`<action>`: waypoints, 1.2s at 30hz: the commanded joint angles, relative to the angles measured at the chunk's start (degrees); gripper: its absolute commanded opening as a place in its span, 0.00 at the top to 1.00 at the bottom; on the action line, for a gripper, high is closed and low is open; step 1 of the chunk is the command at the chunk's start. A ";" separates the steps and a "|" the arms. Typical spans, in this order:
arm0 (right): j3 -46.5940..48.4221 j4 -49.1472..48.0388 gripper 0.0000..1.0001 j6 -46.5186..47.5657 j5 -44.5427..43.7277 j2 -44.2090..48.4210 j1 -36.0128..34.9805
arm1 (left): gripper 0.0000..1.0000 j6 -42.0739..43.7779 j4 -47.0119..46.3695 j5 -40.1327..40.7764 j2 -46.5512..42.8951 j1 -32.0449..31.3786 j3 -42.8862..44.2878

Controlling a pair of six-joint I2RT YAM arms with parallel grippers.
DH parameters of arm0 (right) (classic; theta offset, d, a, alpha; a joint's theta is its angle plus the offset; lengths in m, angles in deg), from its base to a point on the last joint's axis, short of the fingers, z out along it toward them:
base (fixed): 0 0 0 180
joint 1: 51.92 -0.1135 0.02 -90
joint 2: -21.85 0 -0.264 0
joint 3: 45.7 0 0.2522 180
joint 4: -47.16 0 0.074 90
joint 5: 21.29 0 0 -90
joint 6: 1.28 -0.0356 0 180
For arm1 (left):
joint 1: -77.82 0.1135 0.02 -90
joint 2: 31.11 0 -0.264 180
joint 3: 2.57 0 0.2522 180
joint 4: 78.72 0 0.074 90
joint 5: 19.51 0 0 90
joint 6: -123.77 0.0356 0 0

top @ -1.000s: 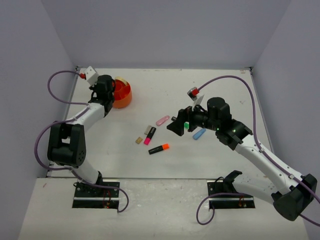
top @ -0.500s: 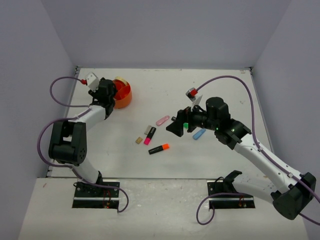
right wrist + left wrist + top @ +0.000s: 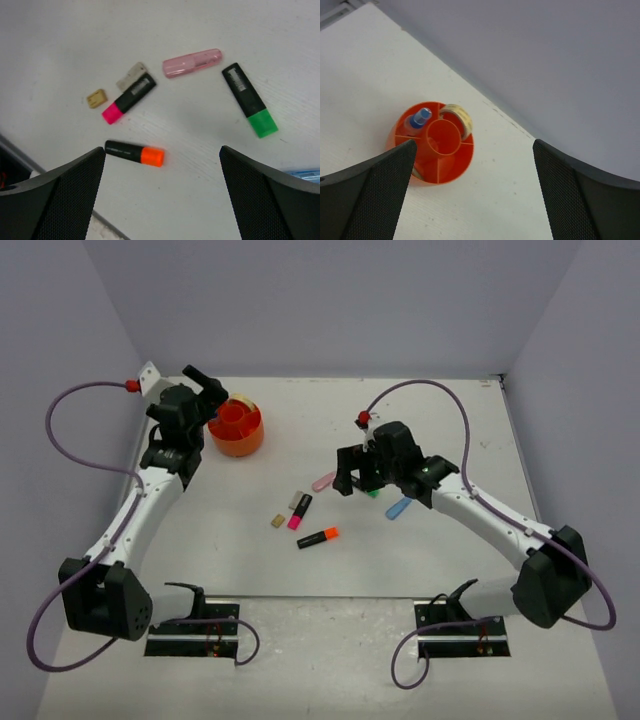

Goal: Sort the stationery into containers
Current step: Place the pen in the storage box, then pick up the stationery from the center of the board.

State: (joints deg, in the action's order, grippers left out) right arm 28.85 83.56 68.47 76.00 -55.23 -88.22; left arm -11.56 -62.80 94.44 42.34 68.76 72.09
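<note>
The round orange tub (image 3: 240,447) stands at the far left, with a clear blue-capped tube (image 3: 420,119) and a tan ring (image 3: 458,115) in its outer compartments. My left gripper (image 3: 205,386) hangs open above and just left of the tub (image 3: 464,162), holding nothing. My right gripper (image 3: 350,477) hovers open over the loose stationery. Below it lie an orange-ended highlighter (image 3: 135,152), a pink-ended highlighter (image 3: 129,97), a green-ended highlighter (image 3: 250,100), a pastel pink piece (image 3: 192,63), a tan block (image 3: 96,98) and a beige block (image 3: 131,76).
A pastel blue piece (image 3: 399,508) lies on the table just right of the right gripper, and its edge shows in the right wrist view (image 3: 305,175). Grey walls close the table at the back and sides. The arm bases are at the near edge.
My left gripper has opened and lifted up and back from over the tub. My right arm has swung inward, its gripper now standing lower over the loose pieces.
</note>
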 commanded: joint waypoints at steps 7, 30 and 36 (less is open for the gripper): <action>16.78 7.83 0.11 2.20 -10.21 -19.22 1.25 | 0.00 10.77 15.37 -21.03 -18.30 0.13 -4.52; 29.16 11.27 0.01 -44.59 -23.83 -36.89 -3.16 | 0.00 24.59 26.97 -20.26 -29.17 0.18 -15.39; 31.60 12.17 0.04 -45.67 -25.95 -40.19 -4.49 | 0.00 24.87 26.38 -21.85 -28.94 0.09 -16.16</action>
State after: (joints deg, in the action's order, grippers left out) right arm 55.73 92.56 26.74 55.16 -93.07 -92.19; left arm 11.08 -34.65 73.72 13.79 68.75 56.32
